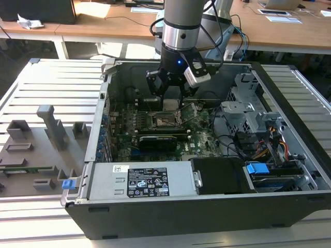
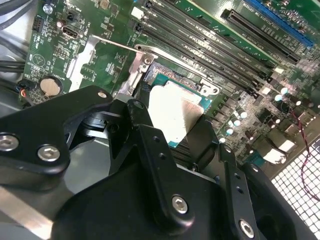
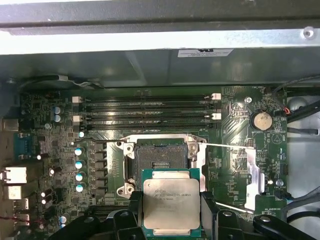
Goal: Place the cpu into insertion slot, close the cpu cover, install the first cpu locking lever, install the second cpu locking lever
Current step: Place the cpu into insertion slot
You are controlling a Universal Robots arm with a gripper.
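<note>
My gripper point(image 1: 170, 92) is shut on the cpu point(image 3: 171, 202), a flat square chip with a silver top, one finger on each of two opposite edges. The chip hangs a little above the green motherboard, just beside the insertion slot point(image 3: 161, 159), which is bare, dark and rimmed in silver. In the exterior view the cpu point(image 1: 169, 105) sits above and slightly behind the slot point(image 1: 166, 121). The cpu cover point(image 3: 252, 172) is swung open, off to one side of the socket. The second wrist view shows the cpu point(image 2: 175, 112) between the black fingers point(image 2: 150, 150), over the socket's corner point(image 2: 146, 64).
Long black memory slots point(image 3: 145, 112) run beside the socket. The open computer case point(image 1: 103, 98) walls the board in; a power supply point(image 1: 150, 181) lies at the near side and a drive cage point(image 1: 243, 111) with cables at the exterior view's right. Outside, grey fixtures point(image 1: 49, 126) stand at that view's left.
</note>
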